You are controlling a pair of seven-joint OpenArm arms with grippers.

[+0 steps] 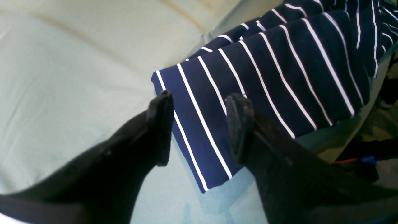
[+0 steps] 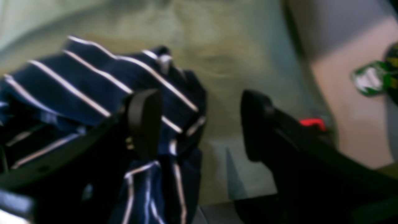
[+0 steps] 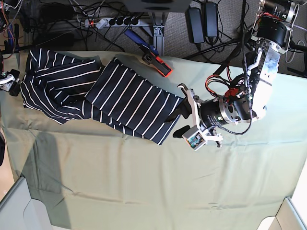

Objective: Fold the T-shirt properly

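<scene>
The navy T-shirt [image 3: 115,93] with thin white stripes lies partly folded across the back left of the olive-green cloth [image 3: 144,182]. My left gripper [image 3: 178,120] is at its right end. In the left wrist view this gripper [image 1: 199,99] stands open, with a folded corner of the T-shirt [image 1: 202,124] lying flat between its fingers, not pinched. My right gripper [image 2: 199,96] is open too, in a blurred view. Bunched T-shirt fabric [image 2: 93,84] lies by its left finger [image 2: 144,121], on the cloth. In the base view only a bit of that gripper [image 3: 8,80] shows at the left edge.
An orange-and-blue tool [image 3: 154,57] lies at the table's back edge, just behind the shirt. Cables and a power strip [image 3: 115,21] run behind the table. Grey bins sit at the front left [image 3: 14,206] and front right [image 3: 288,215] corners. The table's edge [image 1: 370,102] is close beside the shirt.
</scene>
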